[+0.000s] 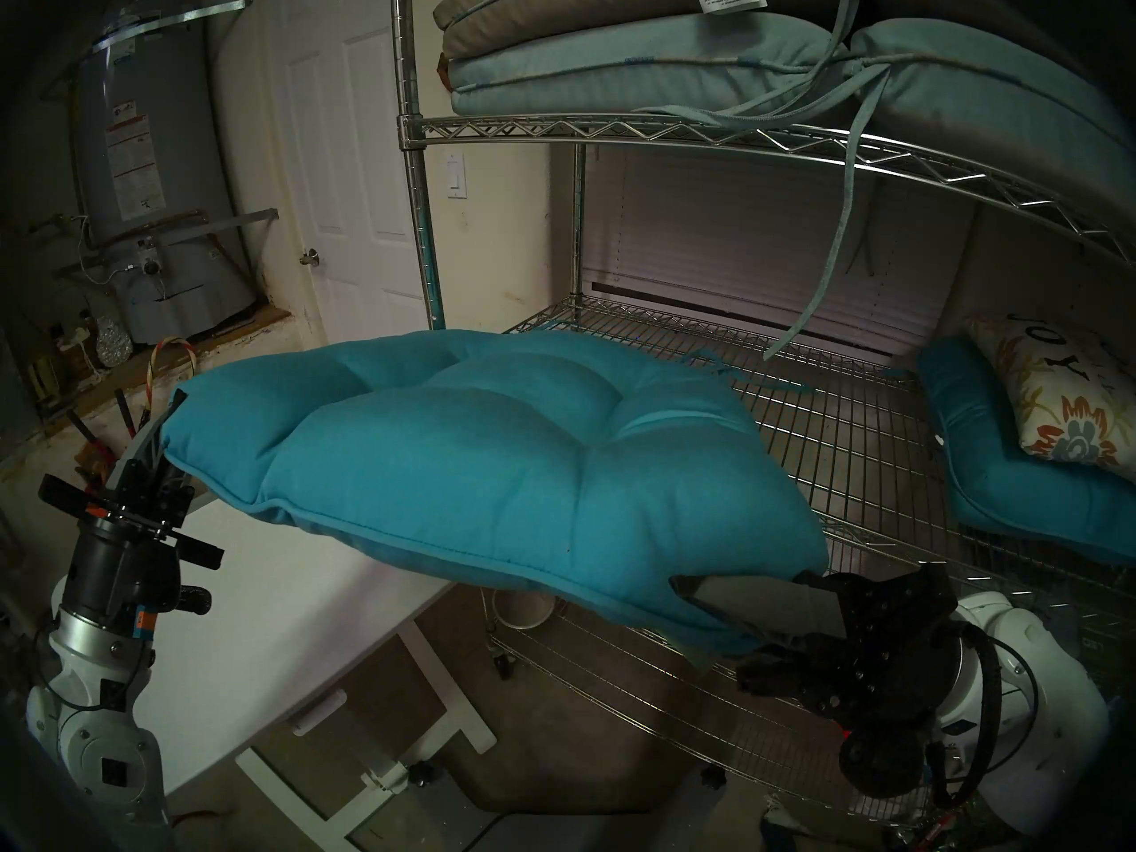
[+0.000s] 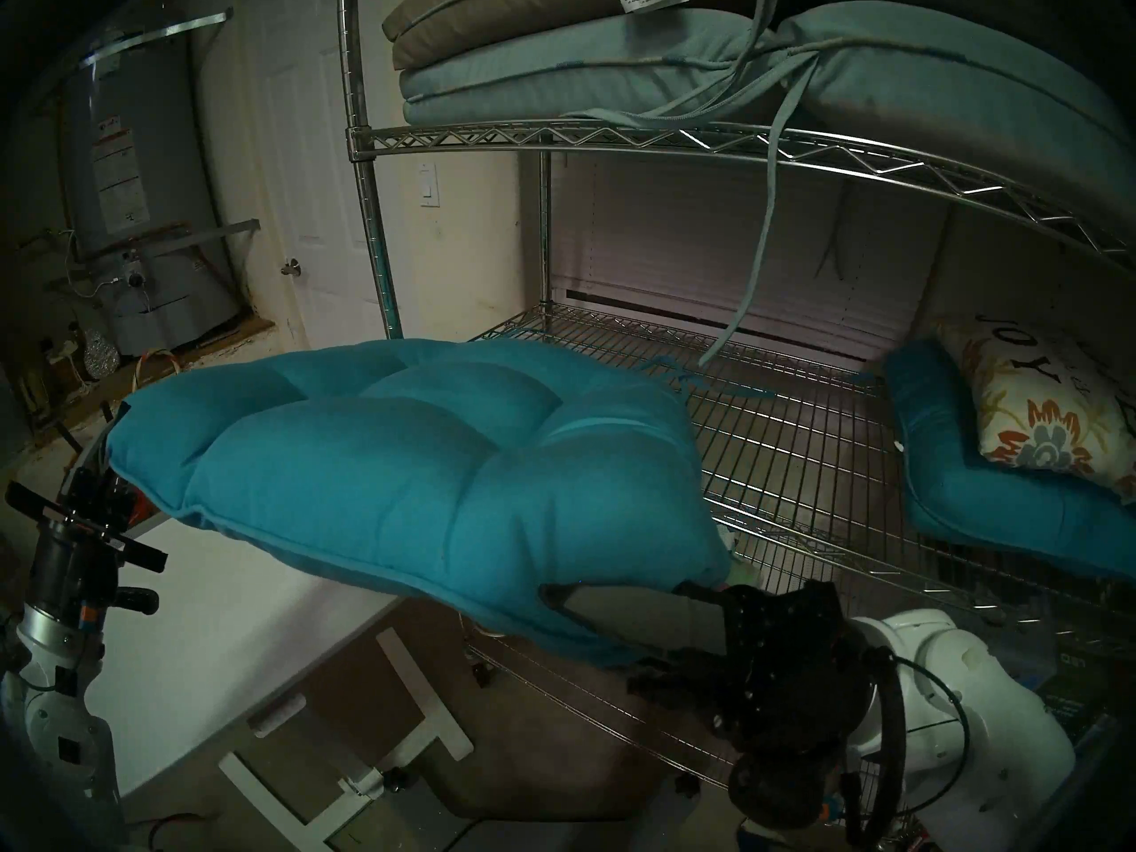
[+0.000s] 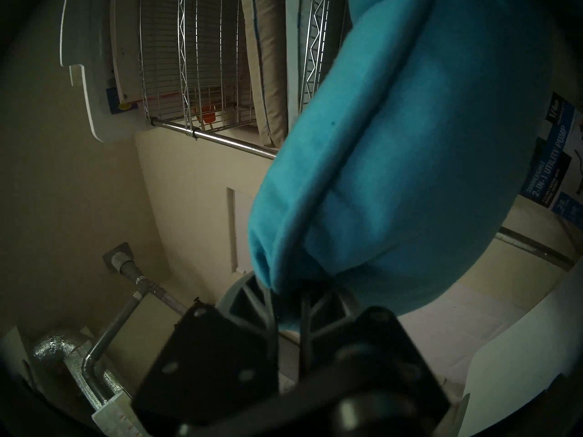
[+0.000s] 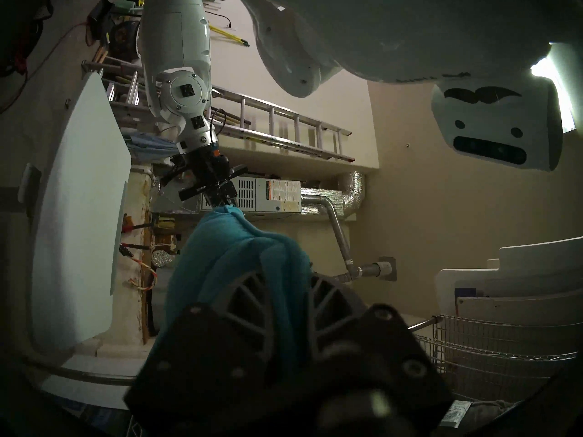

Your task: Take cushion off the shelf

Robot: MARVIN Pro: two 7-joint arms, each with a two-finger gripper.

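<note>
The cushion point(image 1: 492, 457) hangs in mid-frame, lifted clear of the shelf point(image 1: 860, 439) tier — only its far edge and thin ties overlap the wire grid at centre right. The left end effector point(image 1: 161, 457) is clamped on its left corner, the right end effector point(image 1: 713, 611) on its lower-right corner. Removal looks nearly done; what remains is setting it down, likely on the white desk point(image 1: 258, 635) at lower left. It lies face up, its long axis running from left to lower right.
</note>
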